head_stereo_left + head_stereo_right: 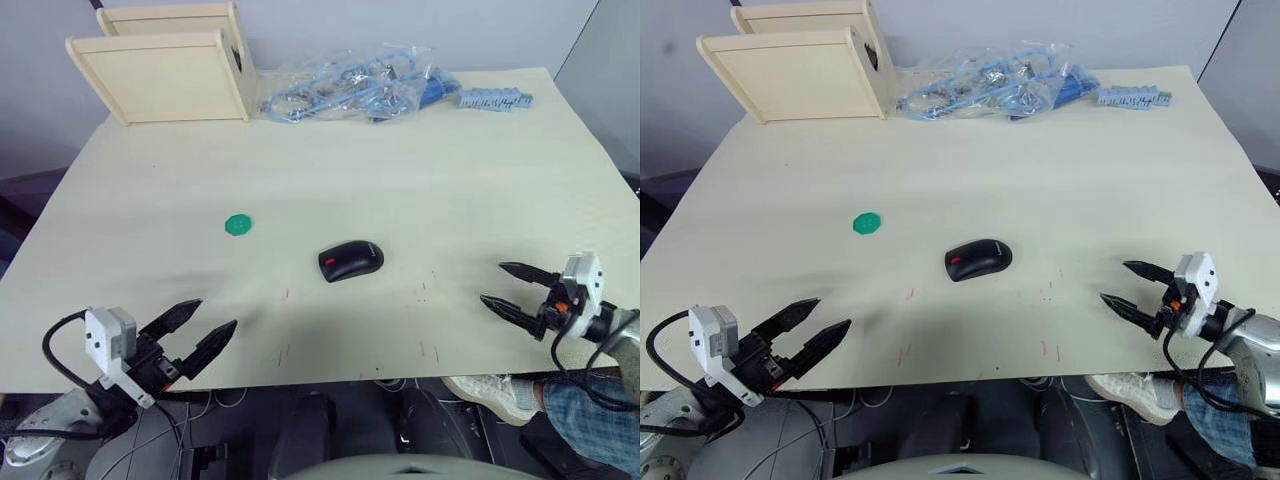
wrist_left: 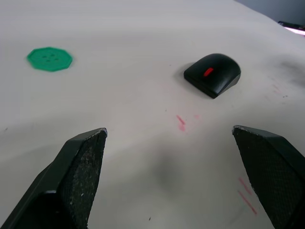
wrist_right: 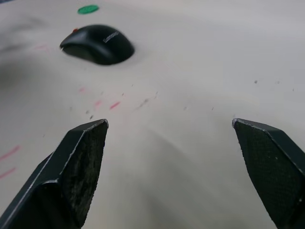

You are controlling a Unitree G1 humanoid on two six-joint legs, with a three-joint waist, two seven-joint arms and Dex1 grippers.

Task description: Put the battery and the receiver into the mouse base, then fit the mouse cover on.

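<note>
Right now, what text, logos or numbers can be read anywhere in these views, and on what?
Mouse: a light brand word printed on its black top cover, too small and blurred to read for certain.
Green octagonal disc: small holes, no lettering.
Wooden boxes, bagged blue cables: no readable text.

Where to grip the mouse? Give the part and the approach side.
Grip the mouse across its two long sides at mid-body, coming down from above. It lies flat with a domed top, so the sides probably give the fingers the surest hold. The right gripper is open and nearer.
</note>
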